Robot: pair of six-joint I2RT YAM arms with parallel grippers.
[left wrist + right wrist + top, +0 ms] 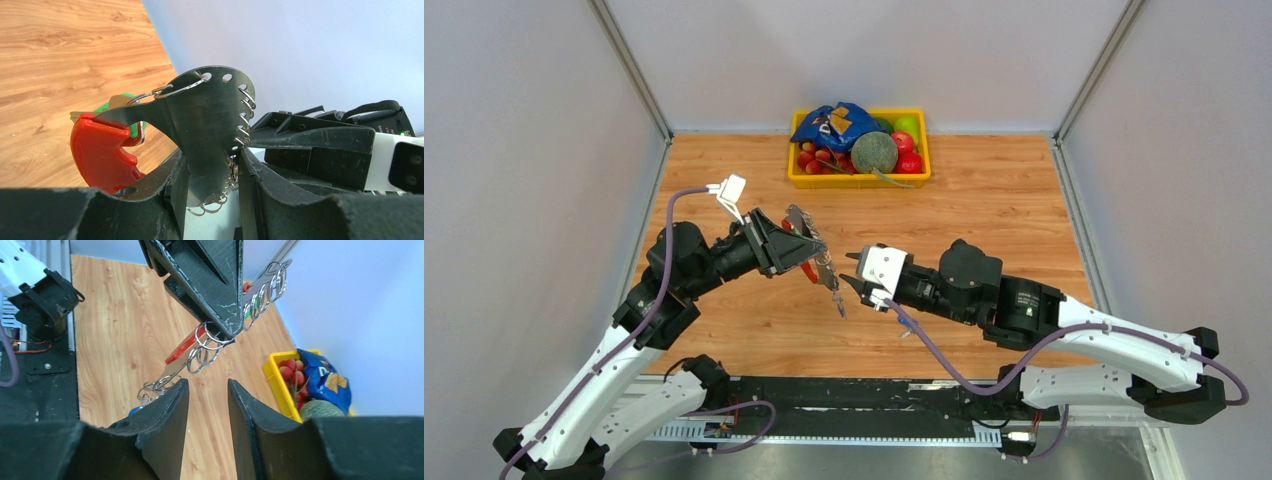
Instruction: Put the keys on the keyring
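Grey walls close in a wooden table [984, 200], with a yellow tray [791, 165] of fruit and a blue bag at its far edge. Above the middle of the table the left gripper [212, 160] is clamped on the keyring [210, 110]. Its 2 fingers pinch the flat metal strip, whose edge carries a row of small split rings. A red key head and a green one [103, 106] sit off to one side.

The right gripper [207, 385] faces the strip's lower end, fingers apart with nothing between them. Of the other keys [134, 411] only 1 blue head shows, just beside a right finger under a bunch of rings. I cannot tell whether they are threaded on.

The rings are thin and crowded, so closing fingers could catch 2 at once or twist the strip in the left grip. A dangling key may slip past the fingertips, and the 2 grippers are near enough to collide.
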